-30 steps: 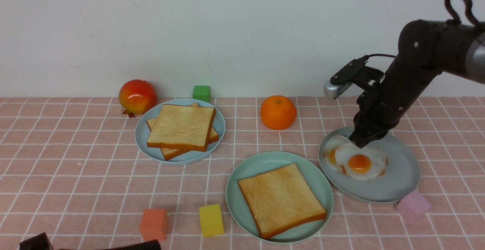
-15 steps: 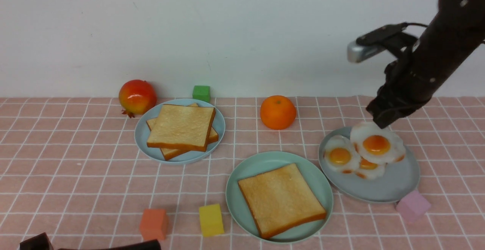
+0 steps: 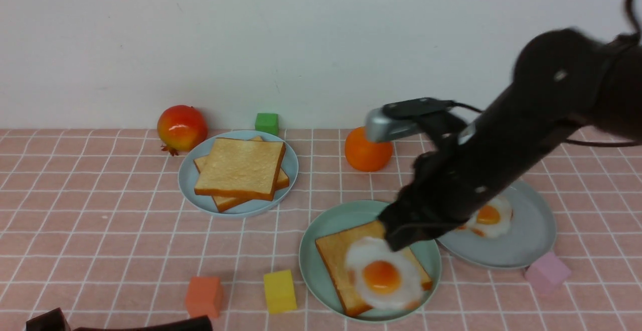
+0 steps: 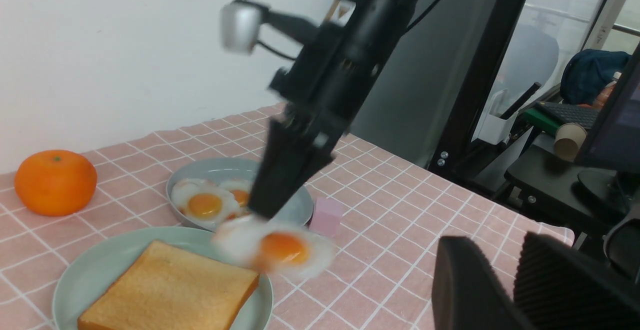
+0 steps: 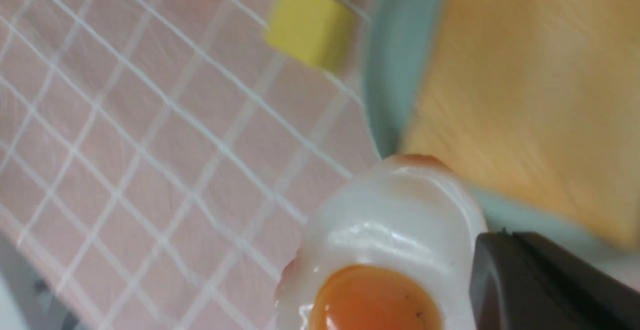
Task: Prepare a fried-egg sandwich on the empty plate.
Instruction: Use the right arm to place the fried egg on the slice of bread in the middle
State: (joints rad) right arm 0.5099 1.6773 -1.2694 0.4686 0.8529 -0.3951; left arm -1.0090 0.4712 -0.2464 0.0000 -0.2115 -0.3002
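The fried egg [image 3: 383, 273], white with an orange yolk, hangs pinched by its edge in my right gripper [image 3: 396, 238], which is shut on it. It hovers over the near right part of a toast slice [image 3: 336, 251] lying on the mint-green empty plate [image 3: 311, 251]. The left wrist view shows the same egg [image 4: 275, 247] blurred, low above the plate rim [image 4: 75, 280] beside the toast [image 4: 165, 295]. Whether egg and toast touch I cannot tell. My left gripper [image 4: 500, 242] stays raised at the near left, fingers apart, nothing between them.
Two more eggs [image 3: 489, 215] lie on the grey-blue plate [image 3: 526, 240]. Two plain toasts [image 3: 241, 170] sit on the pale blue plate [image 3: 200, 195]. Around them are an orange [image 3: 363, 153], a pomegranate [image 3: 181, 128], and green [image 3: 266, 122], yellow [image 3: 279, 291], orange [image 3: 203, 297] and pink [image 3: 546, 272] blocks.
My right gripper lifted one egg off the grey-blue plate, carried it up and leftward, and now holds it low over the toast on the mint-green plate. The left arm stayed put.
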